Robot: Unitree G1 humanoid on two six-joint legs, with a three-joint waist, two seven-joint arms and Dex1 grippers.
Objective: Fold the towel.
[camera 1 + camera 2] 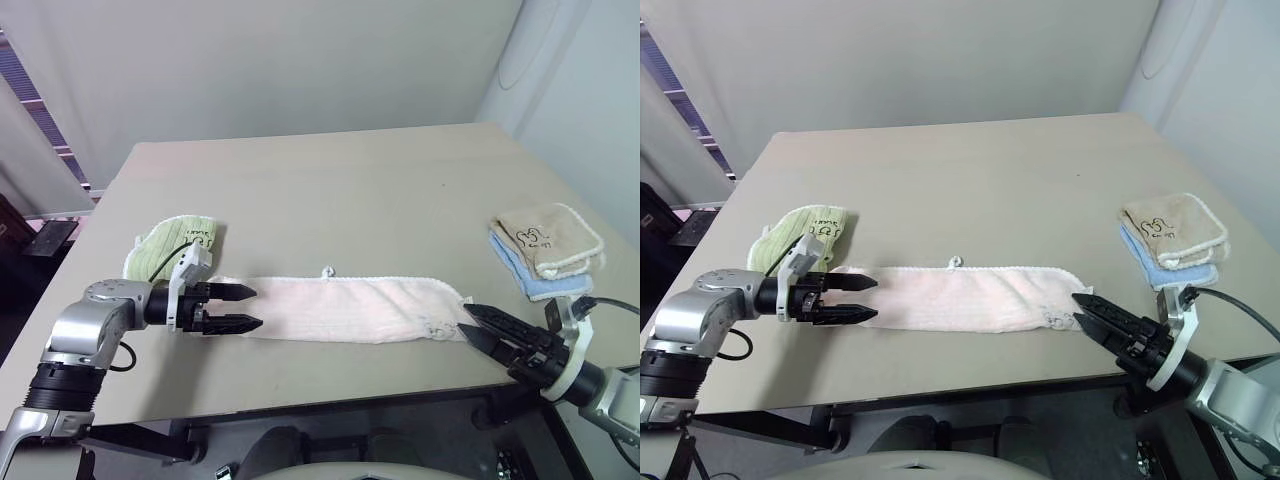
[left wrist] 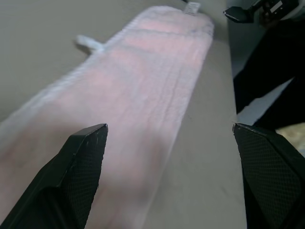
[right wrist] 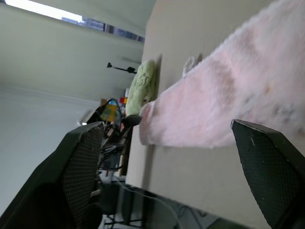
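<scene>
Pale pink terry towel [image 1: 345, 308], folded into a long narrow band. Lying flat along the near part of the surface [image 1: 330, 190], running left to right. White stitched edging along the far side, with a small white loop midway. Small white tag at the right end.

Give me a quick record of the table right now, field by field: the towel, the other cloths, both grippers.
towel: pale pink towel, lying in a long narrow strip along the table's near edge
left gripper: left gripper open, at the strip's left end, holding nothing
right gripper: right gripper open, at the strip's right end, holding nothing
other cloths: green towel far left; beige towel on a blue towel far right
</scene>
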